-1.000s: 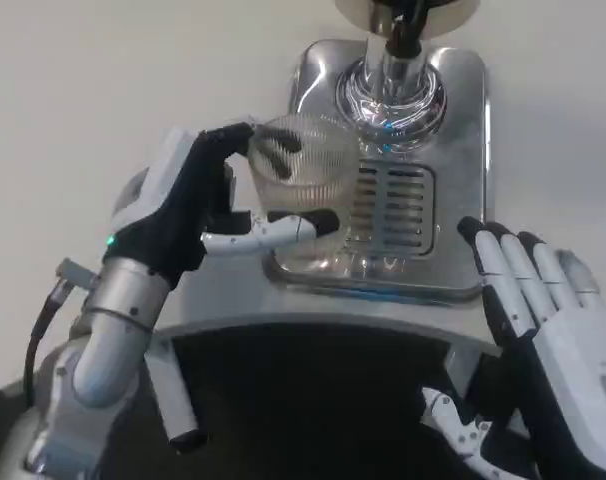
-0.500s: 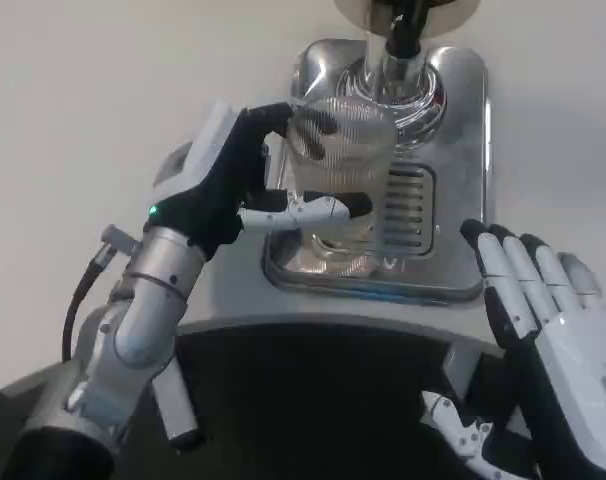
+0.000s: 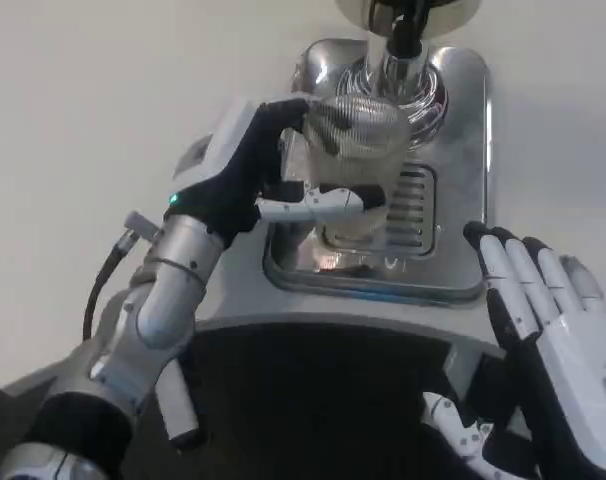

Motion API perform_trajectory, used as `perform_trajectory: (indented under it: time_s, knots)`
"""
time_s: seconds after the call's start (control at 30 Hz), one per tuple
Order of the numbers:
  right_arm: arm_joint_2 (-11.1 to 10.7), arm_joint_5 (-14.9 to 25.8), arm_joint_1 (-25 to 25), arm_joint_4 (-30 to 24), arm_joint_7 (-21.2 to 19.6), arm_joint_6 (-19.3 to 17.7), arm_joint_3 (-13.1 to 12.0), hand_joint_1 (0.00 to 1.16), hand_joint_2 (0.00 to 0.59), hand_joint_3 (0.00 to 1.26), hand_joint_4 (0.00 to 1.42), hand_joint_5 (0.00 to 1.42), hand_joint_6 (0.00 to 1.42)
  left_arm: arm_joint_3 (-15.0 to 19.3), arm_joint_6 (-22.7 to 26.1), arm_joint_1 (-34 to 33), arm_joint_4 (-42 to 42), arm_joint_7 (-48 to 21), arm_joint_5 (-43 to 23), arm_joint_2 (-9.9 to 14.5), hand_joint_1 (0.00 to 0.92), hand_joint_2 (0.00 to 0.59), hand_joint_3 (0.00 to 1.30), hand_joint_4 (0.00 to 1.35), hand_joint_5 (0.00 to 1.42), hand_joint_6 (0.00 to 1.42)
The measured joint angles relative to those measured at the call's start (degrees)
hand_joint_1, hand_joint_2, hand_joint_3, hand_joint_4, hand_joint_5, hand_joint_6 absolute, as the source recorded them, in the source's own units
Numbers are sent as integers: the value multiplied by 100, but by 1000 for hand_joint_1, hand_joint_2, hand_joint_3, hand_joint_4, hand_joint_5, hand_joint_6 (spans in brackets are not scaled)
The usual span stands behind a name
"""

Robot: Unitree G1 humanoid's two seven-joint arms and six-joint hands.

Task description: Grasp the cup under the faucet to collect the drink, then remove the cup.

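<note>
1. Over the drip tray [image 3: 453, 285], my left hand [image 3: 248, 175] grasps the cup [image 3: 355, 165], fingers wrapped round its ribbed clear side, thumb across the front.
2. One cup, held above the tray's grille, just below and in front of the faucet [image 3: 403, 45].
3. At the lower right, my right hand [image 3: 543, 320] holds nothing, fingers straight and slightly apart, beside the tray.
4. One faucet, one tray, on the white table [image 3: 83, 100].

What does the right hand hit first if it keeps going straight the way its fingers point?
Likely the near right corner of the metal drip tray. The right hand is open, fingers pointing up-picture and slightly left at that edge, with nothing between. Depth is unclear, so it could pass above the tray.
</note>
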Motion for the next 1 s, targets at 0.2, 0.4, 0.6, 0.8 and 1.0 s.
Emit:
perform_trajectory:
  time_s: [0.2,0.4,0.6,0.8,1.0]
  knots:
    - [0,-4,5,0,0,19,45,449,452,0,0,0,0,-172,-185,-160,261,64,4,-1,590,120,926,917,1229,1424]
    - [0,-3,-1,54,0,32,45,455,450,0,0,0,0,-197,-406,-207,429,-83,-42,-3,384,110,569,596,1011,1237]
    - [1,-2,-2,56,0,51,51,463,455,0,0,0,0,-197,-416,-208,474,-171,-44,-16,176,56,183,187,623,716]
    - [1,5,-2,56,-1,82,51,469,456,0,0,0,0,-198,-416,-208,439,-180,-35,-5,144,22,98,74,515,526]
    - [-1,11,-2,62,-1,87,51,474,456,0,0,0,0,-239,-416,-208,388,-180,-6,6,48,0,0,0,281,270]
